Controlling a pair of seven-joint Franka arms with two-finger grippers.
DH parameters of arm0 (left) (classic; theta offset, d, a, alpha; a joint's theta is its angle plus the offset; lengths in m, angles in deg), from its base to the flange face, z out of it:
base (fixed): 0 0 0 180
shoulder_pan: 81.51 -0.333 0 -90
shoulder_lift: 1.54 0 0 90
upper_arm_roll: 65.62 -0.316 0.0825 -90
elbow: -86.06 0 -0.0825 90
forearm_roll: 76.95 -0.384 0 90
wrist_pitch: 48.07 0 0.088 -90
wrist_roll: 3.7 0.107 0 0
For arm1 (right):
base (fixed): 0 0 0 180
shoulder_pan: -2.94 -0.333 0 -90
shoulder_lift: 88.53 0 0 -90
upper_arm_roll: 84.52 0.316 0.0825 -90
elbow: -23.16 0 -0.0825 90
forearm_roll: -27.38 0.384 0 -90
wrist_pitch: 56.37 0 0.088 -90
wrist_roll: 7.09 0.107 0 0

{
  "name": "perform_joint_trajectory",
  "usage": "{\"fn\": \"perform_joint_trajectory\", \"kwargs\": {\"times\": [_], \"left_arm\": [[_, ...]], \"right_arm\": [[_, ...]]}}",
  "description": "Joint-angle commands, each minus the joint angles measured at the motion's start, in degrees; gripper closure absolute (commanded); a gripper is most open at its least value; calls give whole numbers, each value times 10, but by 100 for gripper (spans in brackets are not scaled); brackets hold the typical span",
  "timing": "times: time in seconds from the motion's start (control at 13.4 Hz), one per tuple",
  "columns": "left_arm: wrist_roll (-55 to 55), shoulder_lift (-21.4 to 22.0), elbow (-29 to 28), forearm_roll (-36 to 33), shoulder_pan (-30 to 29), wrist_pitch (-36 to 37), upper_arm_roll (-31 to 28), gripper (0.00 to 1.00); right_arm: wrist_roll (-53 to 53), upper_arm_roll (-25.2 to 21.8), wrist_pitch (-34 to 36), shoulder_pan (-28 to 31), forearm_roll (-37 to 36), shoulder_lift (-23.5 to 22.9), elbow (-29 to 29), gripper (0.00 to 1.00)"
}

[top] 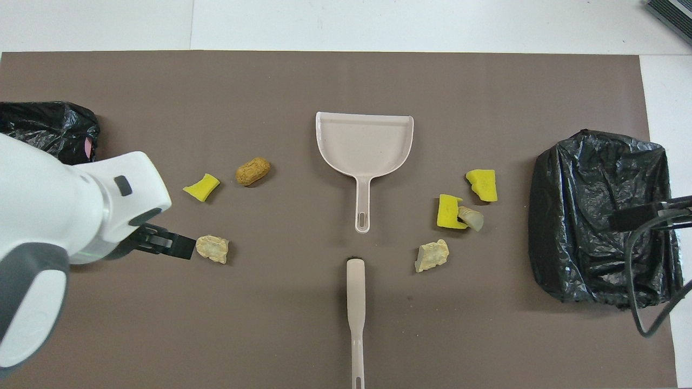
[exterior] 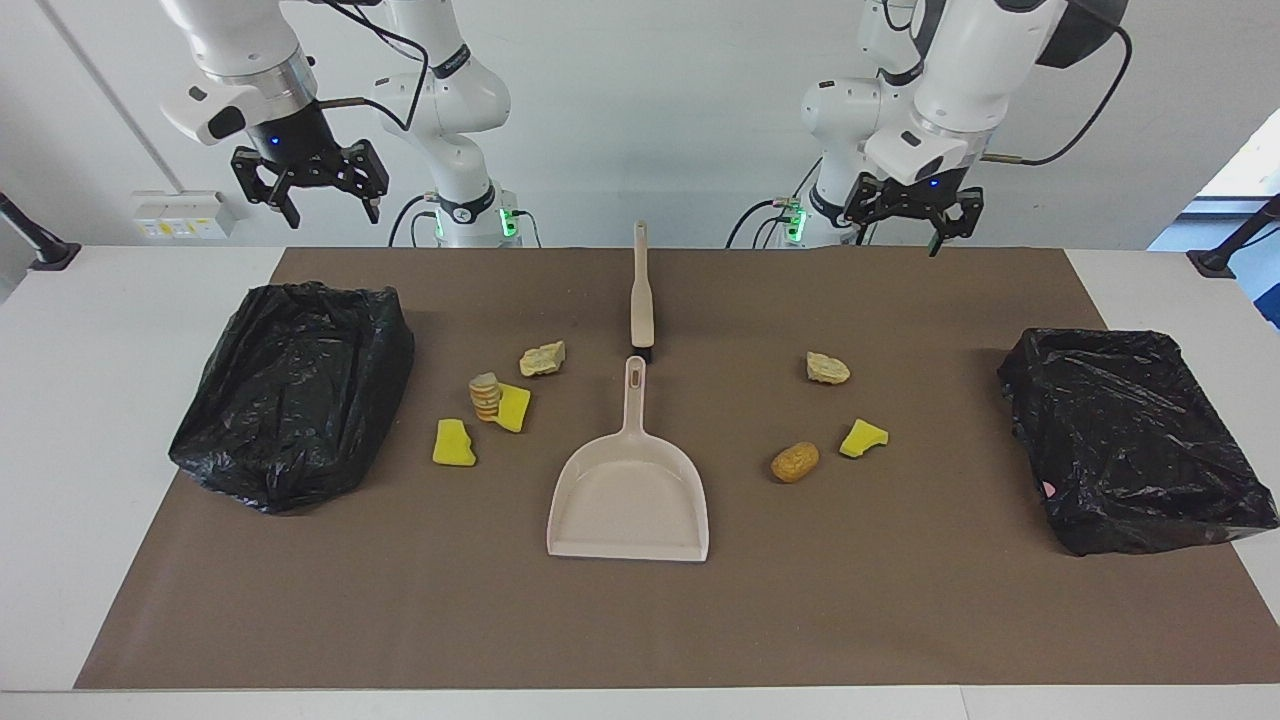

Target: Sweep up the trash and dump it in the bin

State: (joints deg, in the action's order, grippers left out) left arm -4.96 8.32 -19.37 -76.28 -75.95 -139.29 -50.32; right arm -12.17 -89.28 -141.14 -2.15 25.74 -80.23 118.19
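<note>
Crinkled black plastic lines two bins (exterior: pixel 292 392) (exterior: pixel 1135 437) flanking a smooth beige dustpan (exterior: pixel 628 495), slim brush (exterior: pixel 641 290) and porous yellow sponge and crusty bread-like trash (exterior: pixel 484 412) strewn across brown matting, both tools (exterior: pixel 322 203) (exterior: pixel 912 228) raised, jaws open, empty.

In the overhead view the left arm covers most of one black bin (top: pixel 48 129), and the picture's edge cuts it too. The brush (top: pixel 355 319) handle runs off the bottom edge. Only a small part of the right gripper (top: pixel 643 215) shows there.
</note>
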Motion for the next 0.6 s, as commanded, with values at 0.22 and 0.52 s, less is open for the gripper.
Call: {"fn": "perform_joint_trajectory", "kwargs": {"times": [0.22, 0.52], "left_arm": [[-96, 40, -107, 49, -1, -89, 96, 0], [-155, 40, -142, 61, -1, -125, 159, 0]], "right_arm": [[-16, 1, 1, 6, 6, 11, 11, 0], [-15, 1, 2, 6, 7, 11, 11, 0]]}}
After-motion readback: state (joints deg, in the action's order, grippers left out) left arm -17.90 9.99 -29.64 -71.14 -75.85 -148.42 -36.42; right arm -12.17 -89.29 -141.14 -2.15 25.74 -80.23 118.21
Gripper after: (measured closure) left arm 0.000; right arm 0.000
